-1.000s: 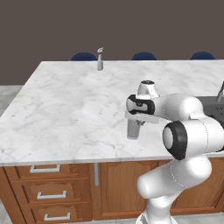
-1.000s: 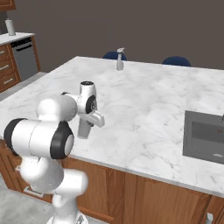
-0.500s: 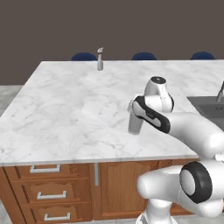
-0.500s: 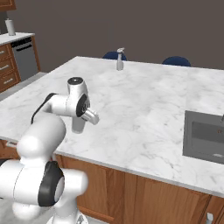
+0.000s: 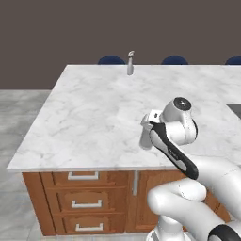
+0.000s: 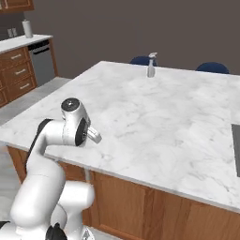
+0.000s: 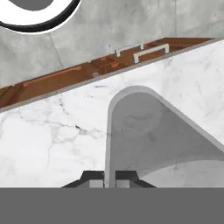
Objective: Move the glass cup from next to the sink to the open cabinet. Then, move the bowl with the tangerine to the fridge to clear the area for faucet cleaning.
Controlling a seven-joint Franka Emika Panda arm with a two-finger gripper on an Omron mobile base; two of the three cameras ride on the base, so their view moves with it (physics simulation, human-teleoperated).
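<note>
The glass cup (image 5: pixel 145 138), a small translucent grey tumbler, hangs tilted just above the white marble counter (image 5: pixel 94 113) near its front edge. My gripper (image 5: pixel 149 127) is shut on it. In the hand view the cup (image 7: pixel 144 131) stretches away from my gripper (image 7: pixel 110 183), with the counter's front edge beyond it. From the right base view the cup (image 6: pixel 94 136) is hidden behind the hand. A dark sliver of the sink (image 5: pixel 234 109) shows at the far right. The open cabinet, bowl with the tangerine, fridge and faucet are out of view.
A slim grey pump dispenser (image 5: pixel 130 62) stands at the counter's far edge, with blue chair backs (image 5: pixel 111 60) behind it. Wooden drawer fronts with silver handles (image 5: pixel 84 203) sit under the front edge. A dishwasher (image 6: pixel 42 61) and brown cabinets stand far left.
The arm's links have swung around while the hand and the cup stay at almost the same spot. The whole scene has shifted slightly right in the left base view, so the base moved.
</note>
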